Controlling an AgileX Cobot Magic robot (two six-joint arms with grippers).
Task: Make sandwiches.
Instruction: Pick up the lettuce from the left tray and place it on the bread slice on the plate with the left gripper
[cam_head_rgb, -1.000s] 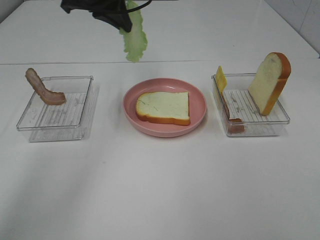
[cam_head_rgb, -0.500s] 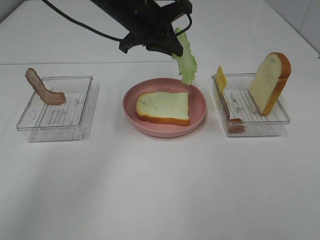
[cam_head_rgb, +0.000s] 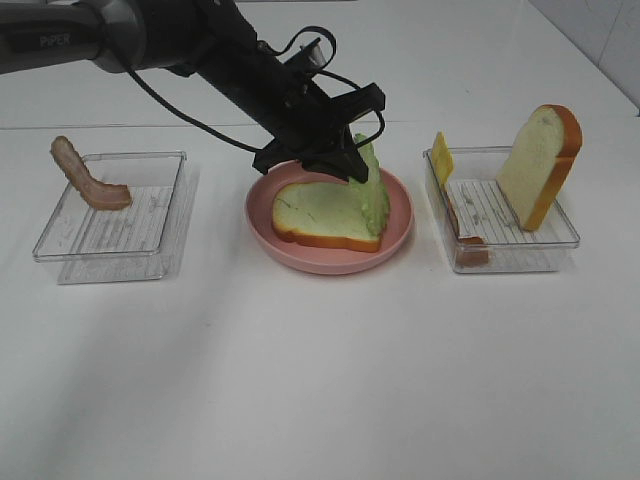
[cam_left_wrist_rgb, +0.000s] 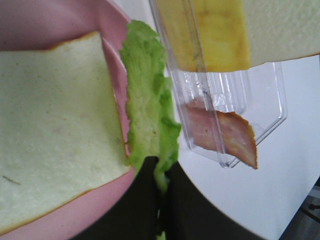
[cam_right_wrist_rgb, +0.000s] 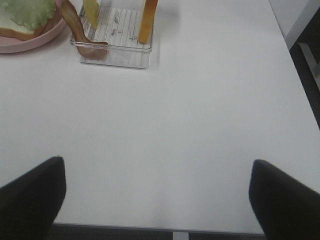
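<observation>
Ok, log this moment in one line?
left gripper: shut on lettuce | lettuce: at bread edge, over plate | right gripper: open, empty

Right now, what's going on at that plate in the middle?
The left gripper is shut on a lettuce leaf, holding it upright at the right edge of the bread slice on the pink plate. The right gripper hangs open over the table, empty. One bacon strip sits in the left tray; cheese, more bacon and a second slice stand in the right tray.
</observation>
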